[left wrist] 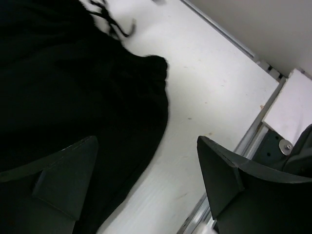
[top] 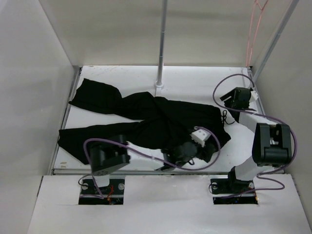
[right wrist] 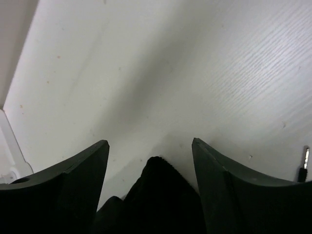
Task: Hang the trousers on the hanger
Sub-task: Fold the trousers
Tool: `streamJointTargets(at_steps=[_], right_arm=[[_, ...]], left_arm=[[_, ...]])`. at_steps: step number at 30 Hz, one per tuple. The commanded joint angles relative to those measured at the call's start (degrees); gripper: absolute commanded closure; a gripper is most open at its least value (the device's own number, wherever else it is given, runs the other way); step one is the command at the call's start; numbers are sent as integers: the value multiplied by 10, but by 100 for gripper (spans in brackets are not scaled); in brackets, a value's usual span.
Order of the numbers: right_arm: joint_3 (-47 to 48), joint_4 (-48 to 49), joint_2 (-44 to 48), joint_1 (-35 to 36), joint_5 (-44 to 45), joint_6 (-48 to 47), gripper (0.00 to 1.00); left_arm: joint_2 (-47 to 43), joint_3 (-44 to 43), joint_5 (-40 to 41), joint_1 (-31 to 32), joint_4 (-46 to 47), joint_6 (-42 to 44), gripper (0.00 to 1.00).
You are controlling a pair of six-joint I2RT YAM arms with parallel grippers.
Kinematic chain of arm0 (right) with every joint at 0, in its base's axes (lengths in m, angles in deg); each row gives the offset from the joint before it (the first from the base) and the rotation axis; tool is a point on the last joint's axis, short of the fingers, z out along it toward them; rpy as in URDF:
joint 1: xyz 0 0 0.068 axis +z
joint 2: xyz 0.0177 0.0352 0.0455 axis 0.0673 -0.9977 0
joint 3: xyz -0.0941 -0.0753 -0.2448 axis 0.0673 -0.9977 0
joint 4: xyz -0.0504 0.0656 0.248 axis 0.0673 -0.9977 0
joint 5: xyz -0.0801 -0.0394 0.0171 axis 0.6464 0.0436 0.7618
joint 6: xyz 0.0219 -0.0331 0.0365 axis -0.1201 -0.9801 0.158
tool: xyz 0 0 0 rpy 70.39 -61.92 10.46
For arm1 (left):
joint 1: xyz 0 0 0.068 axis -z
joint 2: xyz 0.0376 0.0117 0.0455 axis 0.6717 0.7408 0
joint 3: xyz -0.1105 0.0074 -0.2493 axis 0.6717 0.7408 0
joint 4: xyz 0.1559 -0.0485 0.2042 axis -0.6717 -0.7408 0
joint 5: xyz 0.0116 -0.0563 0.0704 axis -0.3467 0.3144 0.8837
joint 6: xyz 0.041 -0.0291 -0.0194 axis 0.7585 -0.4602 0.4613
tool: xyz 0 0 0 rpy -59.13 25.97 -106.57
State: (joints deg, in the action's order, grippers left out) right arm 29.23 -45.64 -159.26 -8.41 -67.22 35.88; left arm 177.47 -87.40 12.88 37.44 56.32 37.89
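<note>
The black trousers (top: 146, 122) lie spread across the white table, legs to the left and waist to the right. My left gripper (top: 206, 153) is open at the waist end near the front edge. In the left wrist view (left wrist: 146, 180) one finger is over the trousers (left wrist: 73, 87) and the other over bare table. My right gripper (top: 226, 96) is open at the back right, beside the waist. In the right wrist view (right wrist: 150, 170) a corner of the black cloth (right wrist: 163, 200) lies between the spread fingers, not clamped. The thin pink-orange hanger (top: 251, 29) hangs in the back right corner.
A white upright pole (top: 161, 44) stands on a base at the back middle, touching the trousers' edge. White walls close the left, back and right. Purple cables (top: 146, 153) loop along both arms. The metal front rail (left wrist: 253, 131) shows in the left wrist view.
</note>
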Motion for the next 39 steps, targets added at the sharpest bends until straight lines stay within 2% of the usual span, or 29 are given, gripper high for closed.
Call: streamJointTargets(at_steps=[1, 4, 6, 8, 9, 10, 11, 13, 16, 19, 21, 24, 27, 29, 30, 31, 33, 35, 39], right_arm=[[14, 10, 70, 15, 67, -32, 21], [-9, -9, 122, 39, 102, -40, 19], [-35, -13, 161, 56, 115, -37, 23], [-57, -15, 198, 77, 129, -36, 36], [-66, -17, 215, 86, 132, -36, 49], [-73, -21, 233, 96, 134, -37, 66], [-79, -27, 245, 103, 133, -37, 76], [-89, -44, 274, 120, 123, -35, 87], [-108, -53, 302, 167, 98, -40, 88], [-138, -48, 325, 215, 88, -37, 86], [-151, -45, 343, 238, 85, -41, 85], [-156, -51, 369, 277, 84, -50, 83], [-162, -48, 385, 303, 84, -60, 82], [-162, -49, 387, 311, 82, -68, 82], [-162, -47, 387, 314, 81, -73, 82], [-162, -48, 387, 318, 80, -76, 82], [-161, -51, 386, 324, 79, -80, 82], [-165, -50, 389, 328, 79, -82, 82], [-171, -45, 393, 338, 72, -90, 81]], left_arm=[[-144, 84, 77, -29, 37, -6, 18], [-267, 149, 134, -86, -39, -24, 18], [-342, 162, 151, -151, -116, -58, 18], [-392, 154, 153, -236, -198, -105, 18], [-404, 144, 148, -287, -234, -129, 18], [-409, 135, 140, -334, -263, -144, 18], [-410, 128, 135, -372, -278, -149, 18], [-394, 102, 135, -462, -301, -147, 19], [-334, 41, 113, -594, -309, -153, 19], [-229, -63, 70, -688, -325, -165, 24], [-143, -164, 39, -735, -378, -169, 33], [-2, -348, -3, -794, -500, -164, 56], [135, -538, -39, -835, -630, -155, 64], [210, -646, -38, -849, -690, -133, 63], [243, -696, -32, -854, -711, -119, 59], [273, -740, -24, -858, -728, -109, 55], [322, -808, -15, -872, -760, -99, 53], [352, -842, -11, -884, -780, -97, 52], [375, -844, -10, -902, -773, -88, 48]])
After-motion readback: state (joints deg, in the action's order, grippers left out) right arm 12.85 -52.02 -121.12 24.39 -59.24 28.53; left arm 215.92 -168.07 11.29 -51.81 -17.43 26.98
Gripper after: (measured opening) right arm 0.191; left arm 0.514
